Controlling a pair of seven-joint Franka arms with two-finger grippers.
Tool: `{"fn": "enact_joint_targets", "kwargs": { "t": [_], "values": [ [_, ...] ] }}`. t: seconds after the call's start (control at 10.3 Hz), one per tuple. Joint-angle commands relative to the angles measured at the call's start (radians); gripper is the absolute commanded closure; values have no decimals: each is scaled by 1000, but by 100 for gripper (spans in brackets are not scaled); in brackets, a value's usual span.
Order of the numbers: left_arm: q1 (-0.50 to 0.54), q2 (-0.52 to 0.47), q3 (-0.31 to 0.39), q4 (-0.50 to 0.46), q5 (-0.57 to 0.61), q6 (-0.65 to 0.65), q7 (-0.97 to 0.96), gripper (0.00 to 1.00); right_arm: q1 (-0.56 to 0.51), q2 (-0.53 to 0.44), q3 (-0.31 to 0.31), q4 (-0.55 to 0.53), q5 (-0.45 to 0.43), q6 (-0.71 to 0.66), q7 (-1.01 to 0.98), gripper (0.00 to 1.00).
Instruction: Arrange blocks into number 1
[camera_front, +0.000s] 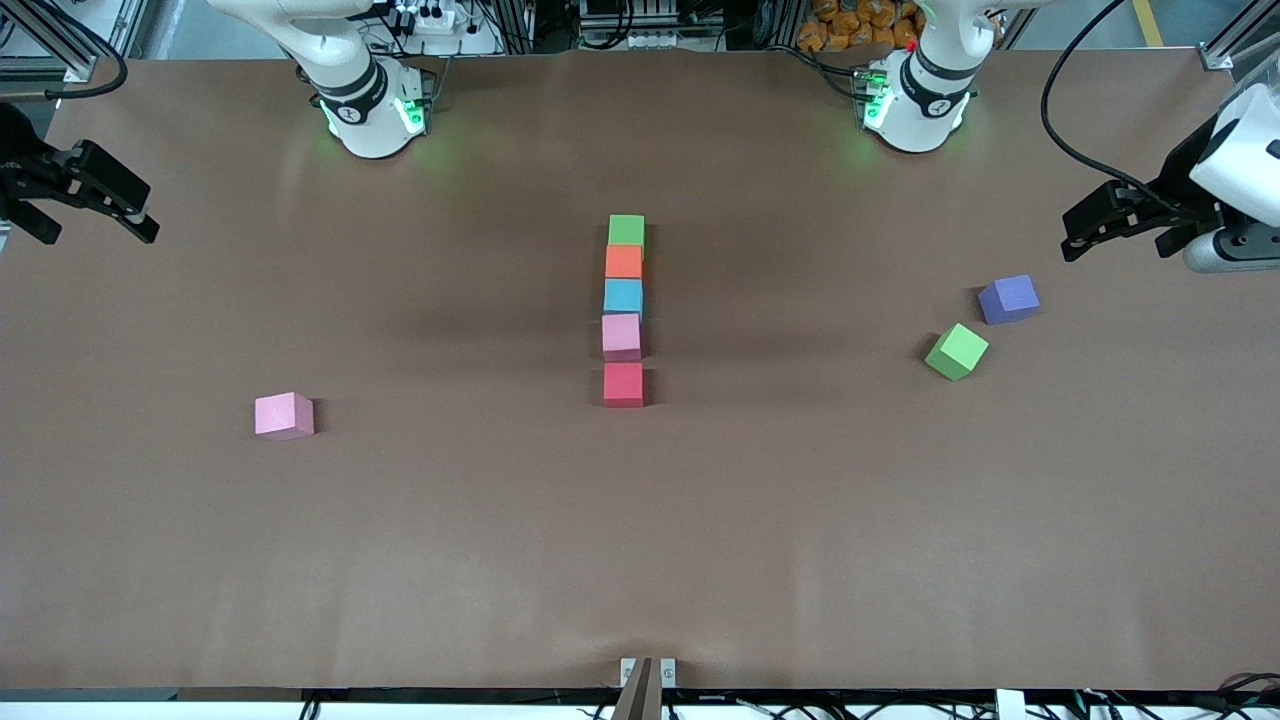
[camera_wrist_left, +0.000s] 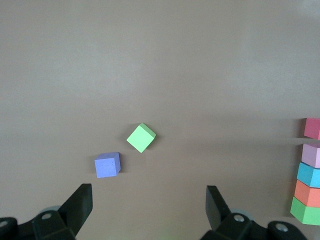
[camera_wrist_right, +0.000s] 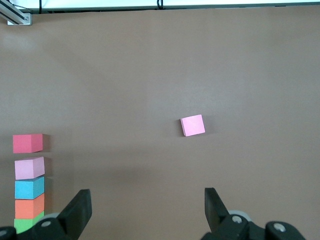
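Five blocks form a straight column at the table's middle: green farthest from the front camera, then orange, light blue, pink, and red nearest, with a small gap before the red one. A loose pink block lies toward the right arm's end. A purple block and a tilted green block lie toward the left arm's end. My left gripper hangs open and empty at its table end, over bare table near the purple block. My right gripper hangs open and empty at its end.
The brown table stretches wide on both sides of the column. A small metal bracket sits at the table edge nearest the front camera. Both arm bases stand along the edge farthest from that camera.
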Motion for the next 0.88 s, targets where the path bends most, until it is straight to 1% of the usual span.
{"fn": "enact_joint_targets", "kwargs": {
  "t": [0.0,0.19,0.39,0.78],
  "values": [
    [3,2,-1,10,-21,-14,-12,0,11,14,-11,33,6,-23,-12,0],
    [0,2,-1,10,-21,-14,-12,0,3,14,-14,33,7,-24,-12,0],
    [-2,2,-1,10,-18,-14,-12,0,-3,14,-15,33,14,-58,-9,0],
    [-5,2,-1,10,-14,-14,-12,0,-8,17,-15,33,15,-58,-10,0]
  ]
}}
